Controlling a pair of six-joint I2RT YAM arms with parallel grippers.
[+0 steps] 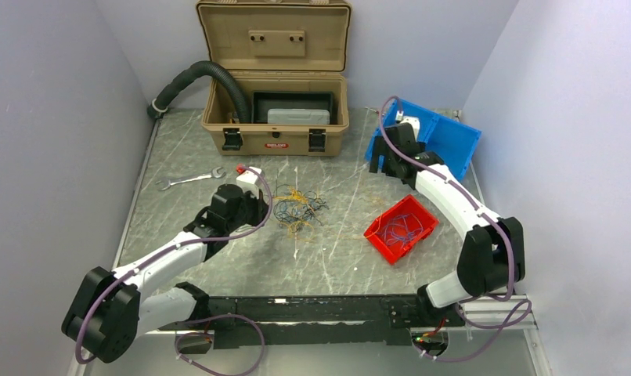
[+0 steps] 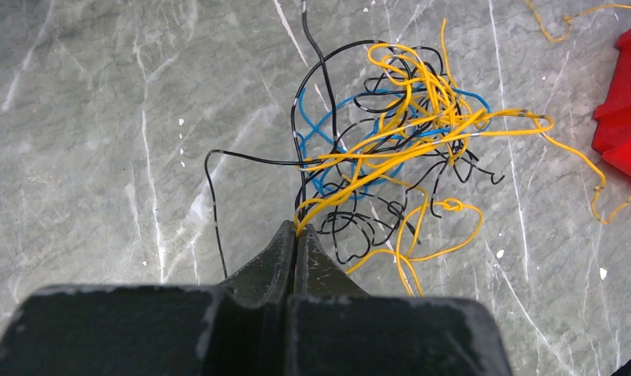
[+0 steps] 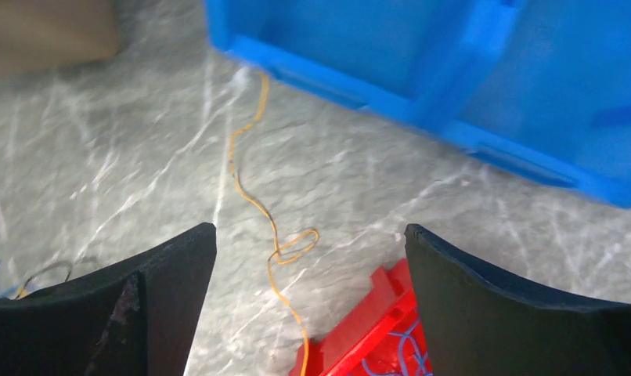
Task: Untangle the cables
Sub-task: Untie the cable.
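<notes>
The cables sit as one loose knot of yellow-orange, black and blue wire on the marble table, roughly mid-table in front of the tan toolbox. My left gripper is clenched at the knot's near edge, and yellow strands, perhaps a black one too, run straight into its tips, so I read it as pinching wire. Further right stands the red bin with blue wires in it, and beyond that the blue bin. My right gripper hangs there, jaws spread wide with nothing between them, well apart from the knot. Under it a stray yellow wire lies on the table between the two bins and over the red bin's corner.

My worry is that nothing pins the knot. If I draw the left arm back, the whole clump may slide along instead of giving up a strand, or the loops may cinch tighter. Wire this thin could also slip out of the pinch. The stray piece could snag on the right arm.
</notes>
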